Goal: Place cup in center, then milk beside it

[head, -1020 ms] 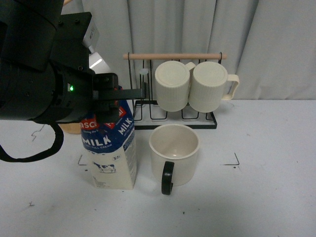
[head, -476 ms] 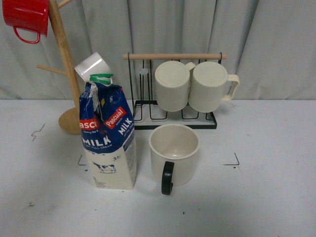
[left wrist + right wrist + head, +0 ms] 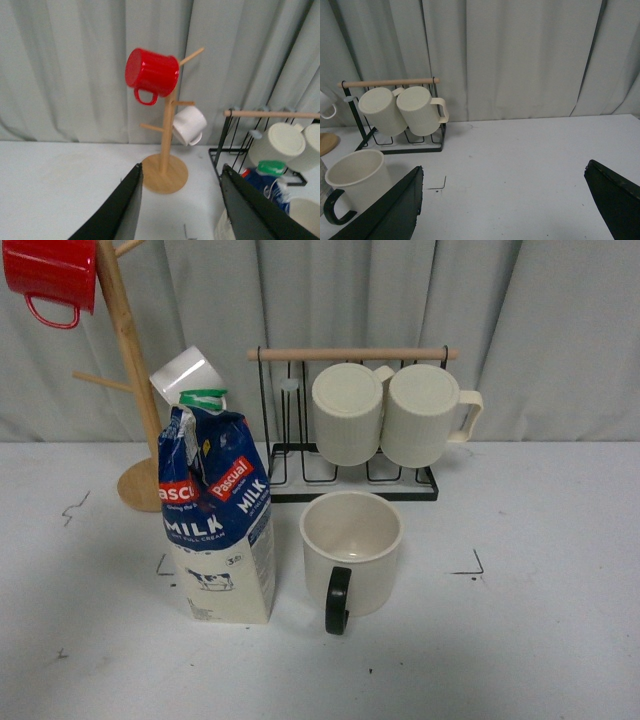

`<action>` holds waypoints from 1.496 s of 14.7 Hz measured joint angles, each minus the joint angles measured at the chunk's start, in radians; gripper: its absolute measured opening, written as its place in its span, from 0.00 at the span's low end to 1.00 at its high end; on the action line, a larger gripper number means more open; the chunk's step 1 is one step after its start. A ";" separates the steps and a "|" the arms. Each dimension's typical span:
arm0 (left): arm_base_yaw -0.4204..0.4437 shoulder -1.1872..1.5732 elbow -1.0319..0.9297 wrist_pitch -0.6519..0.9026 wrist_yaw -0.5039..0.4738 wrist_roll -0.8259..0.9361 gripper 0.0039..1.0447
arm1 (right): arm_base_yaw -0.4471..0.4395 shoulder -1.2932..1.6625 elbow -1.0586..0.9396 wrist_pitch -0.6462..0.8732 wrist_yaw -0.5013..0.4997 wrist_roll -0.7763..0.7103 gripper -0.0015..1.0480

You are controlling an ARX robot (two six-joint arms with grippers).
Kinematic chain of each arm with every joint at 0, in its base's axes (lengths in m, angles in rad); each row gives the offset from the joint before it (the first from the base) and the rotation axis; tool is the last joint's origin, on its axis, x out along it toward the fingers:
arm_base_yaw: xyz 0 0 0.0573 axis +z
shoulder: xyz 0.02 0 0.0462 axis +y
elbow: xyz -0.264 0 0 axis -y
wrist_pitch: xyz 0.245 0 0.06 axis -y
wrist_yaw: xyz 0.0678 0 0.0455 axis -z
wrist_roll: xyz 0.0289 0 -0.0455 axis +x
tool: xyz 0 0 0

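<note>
The cup, a wide cream mug with a black loop handle facing the front, stands upright in the middle of the table; it also shows in the right wrist view. The milk, a blue and white carton with a green cap, stands upright just left of the cup, a small gap apart; its top shows in the left wrist view. Neither gripper shows in the front view. My left gripper is open and empty above the table left of the milk. My right gripper is open and empty over bare table right of the cup.
A black wire rack with a wooden bar holds two ribbed cream mugs behind the cup. A wooden mug tree at the back left carries a red mug and a small white mug. Grey curtains hang behind.
Two seconds ago my left arm filled the left of the front view above the milk. It has drawn back out of that view, and the milk stands free.
</note>
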 joint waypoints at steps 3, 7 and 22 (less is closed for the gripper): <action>-0.080 -0.111 -0.106 0.029 -0.097 0.030 0.07 | 0.000 0.000 0.000 0.000 0.000 0.000 0.94; -0.105 -0.229 -0.211 0.009 -0.115 0.035 0.01 | 0.000 0.000 0.000 0.000 0.000 0.000 0.94; -0.106 -0.543 -0.328 -0.180 -0.114 0.035 0.01 | 0.000 0.000 0.000 0.000 0.000 0.000 0.94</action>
